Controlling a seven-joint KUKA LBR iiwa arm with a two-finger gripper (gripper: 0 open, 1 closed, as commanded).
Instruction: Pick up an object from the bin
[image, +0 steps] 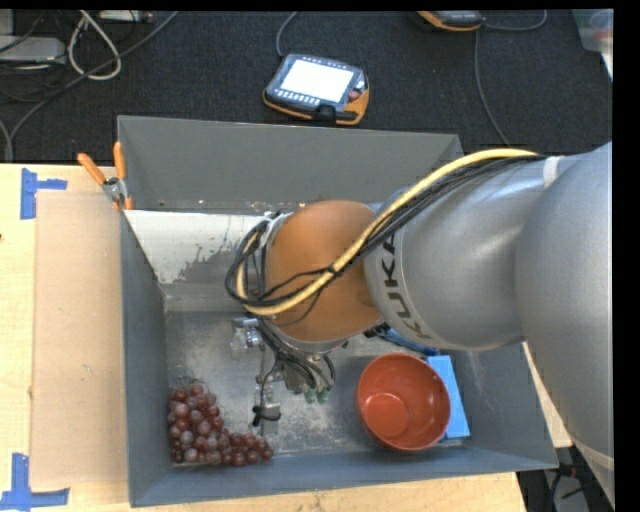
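Your gripper (266, 408) hangs over bare floor of the bin (300, 160), just beside the dark red grape bunch (205, 432) in its lower-left corner; you cannot tell whether the gripper is apart or together. The bunch looks light, knobbly, likely to roll: pinch across its narrow tail

One camera, looking down on the grey metal bin (290, 170) from above, tilting somewhat to one side, so the far wall is showing its inner face. Sitting fairly near: bin is filling most of the frame. KUKA arm (480, 260) is occupying the right side, bulking large close under the lens. Dark carpet (200, 60) and a teach pendant (316, 88) are showing beyond the far rim
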